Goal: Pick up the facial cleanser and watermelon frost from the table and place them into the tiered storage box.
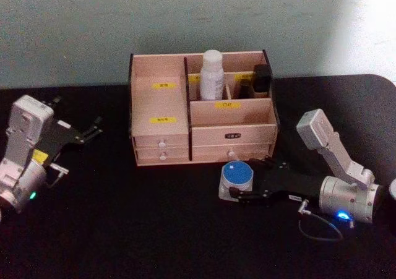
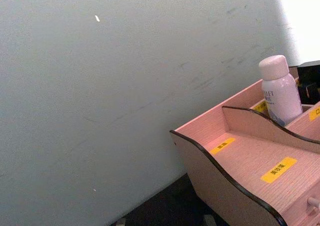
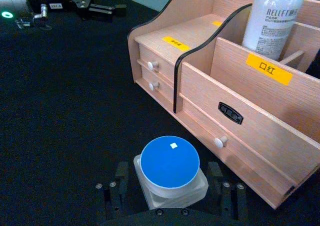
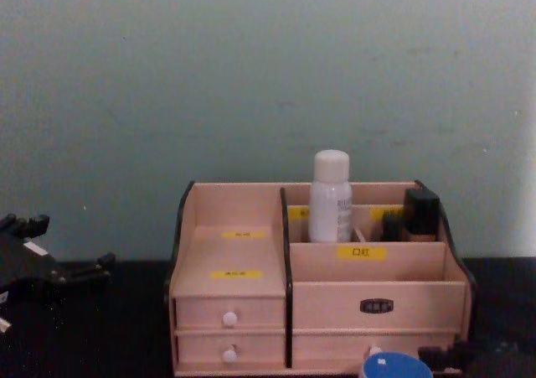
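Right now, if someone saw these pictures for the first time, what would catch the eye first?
The light wooden tiered storage box stands out on the black table, with a white bottle upright in a back compartment. In front of its right drawers sits a blue-lidded jar, with the right gripper around it. The left gripper is open, off to the box's left.

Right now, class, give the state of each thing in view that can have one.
tiered storage box: drawers all shut
white bottle: upright in a rear compartment
blue-lidded jar: on the table, lid on
right gripper: open, straddling the jar
left gripper: open, empty
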